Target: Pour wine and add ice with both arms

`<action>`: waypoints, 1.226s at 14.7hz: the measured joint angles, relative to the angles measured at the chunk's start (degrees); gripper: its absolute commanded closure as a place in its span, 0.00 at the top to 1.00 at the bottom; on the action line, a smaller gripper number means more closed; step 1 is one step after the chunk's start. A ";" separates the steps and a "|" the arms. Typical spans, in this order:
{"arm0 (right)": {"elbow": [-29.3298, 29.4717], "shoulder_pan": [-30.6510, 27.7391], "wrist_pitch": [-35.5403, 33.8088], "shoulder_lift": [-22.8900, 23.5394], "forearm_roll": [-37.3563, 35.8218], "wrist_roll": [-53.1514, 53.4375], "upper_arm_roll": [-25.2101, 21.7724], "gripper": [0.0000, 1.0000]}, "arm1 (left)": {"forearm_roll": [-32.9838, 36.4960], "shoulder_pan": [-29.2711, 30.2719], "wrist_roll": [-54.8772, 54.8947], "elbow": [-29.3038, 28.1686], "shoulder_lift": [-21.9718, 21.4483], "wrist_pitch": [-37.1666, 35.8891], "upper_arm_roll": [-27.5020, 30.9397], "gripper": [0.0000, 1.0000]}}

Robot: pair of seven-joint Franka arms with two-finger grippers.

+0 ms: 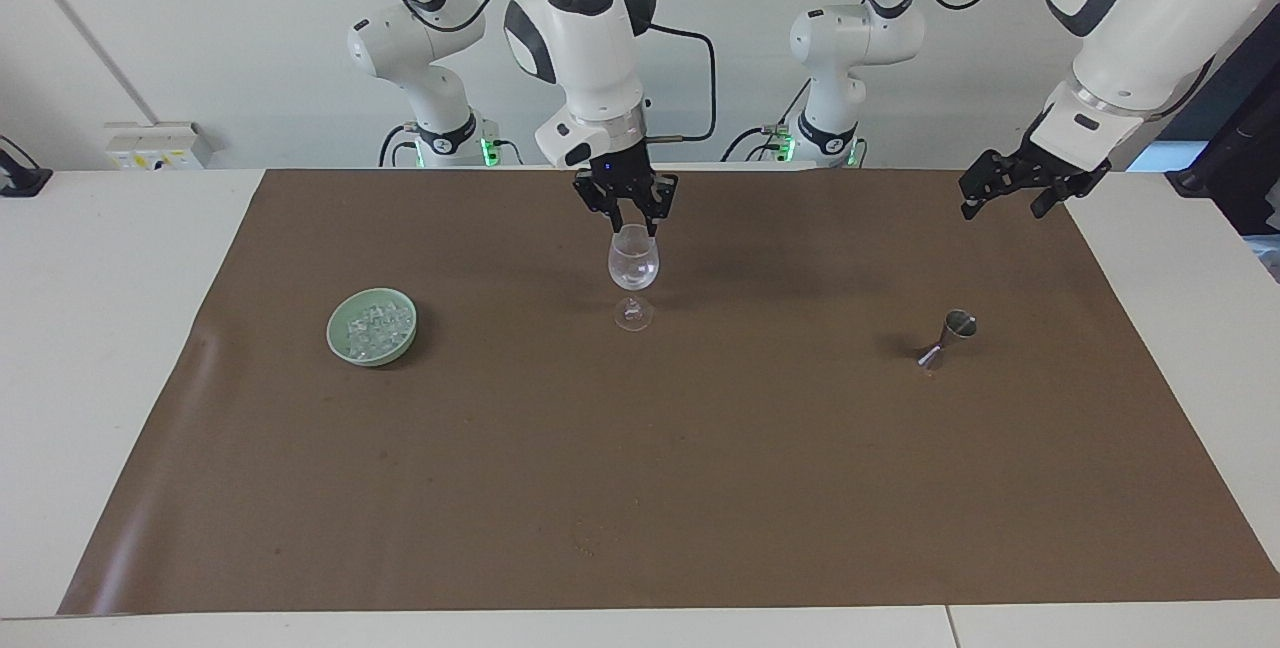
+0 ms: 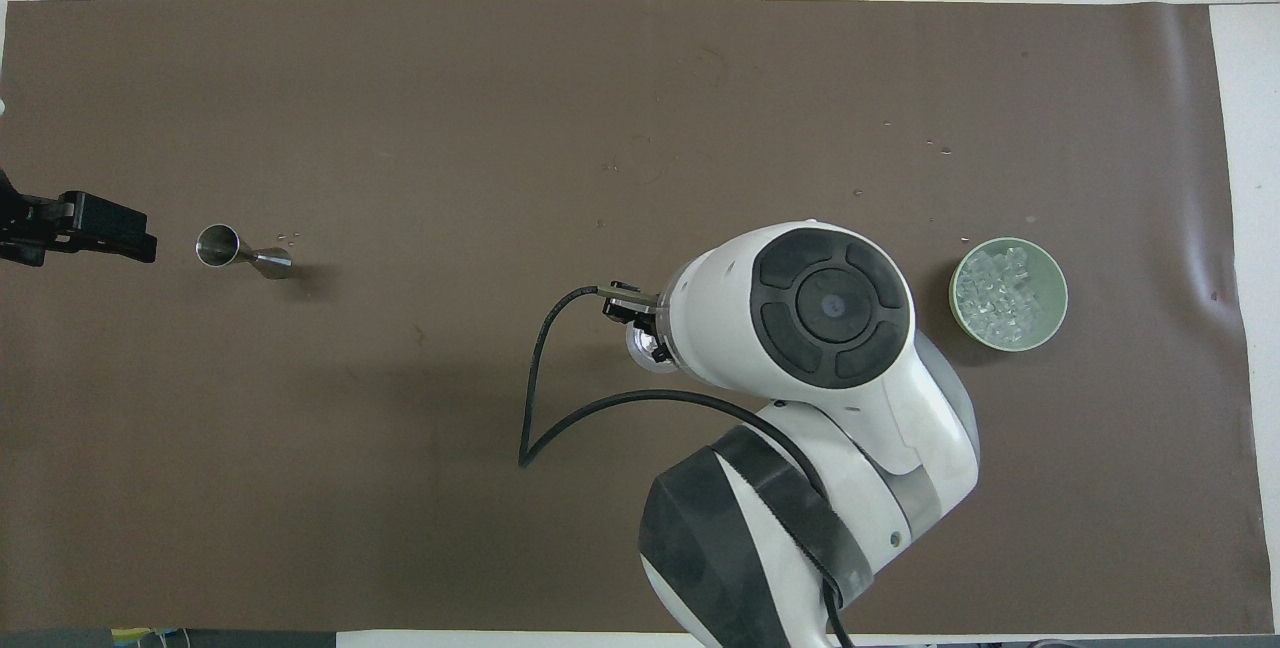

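A clear wine glass (image 1: 633,268) stands upright mid-mat with something clear in the bottom of its bowl; I cannot tell whether that is wine. My right gripper (image 1: 630,218) hangs just over its rim, fingertips apart and empty. From overhead the right arm hides most of the wine glass (image 2: 640,348). The ice (image 1: 372,330) lies heaped in a green bowl (image 1: 340,338) toward the right arm's end; the ice (image 2: 1000,290) also shows from overhead. My left gripper (image 1: 1005,198) waits open in the air over the mat's edge at the left arm's end, also seen as the left gripper (image 2: 140,238).
A small metal jigger (image 1: 948,338) stands on the brown mat (image 1: 640,488) toward the left arm's end, seen from overhead as the jigger (image 2: 240,253) with a few droplets beside it. The right arm's black cable (image 2: 530,408) loops over the mat.
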 measured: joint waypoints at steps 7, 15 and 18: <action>3.58 -14.19 -17.42 -8.79 -0.12 -10.85 -0.80 1.00 | 0.02 0.00 0.00 -0.04 0.00 0.00 0.02 1.00; 3.41 -32.08 -24.38 -10.86 -3.01 -41.22 -1.09 1.00 | 0.02 0.00 0.00 -0.06 0.00 0.00 0.02 1.00; 3.15 -34.45 -24.69 -9.75 -3.02 -45.51 -1.08 1.00 | 0.02 0.00 0.00 -0.06 0.00 0.00 0.02 1.00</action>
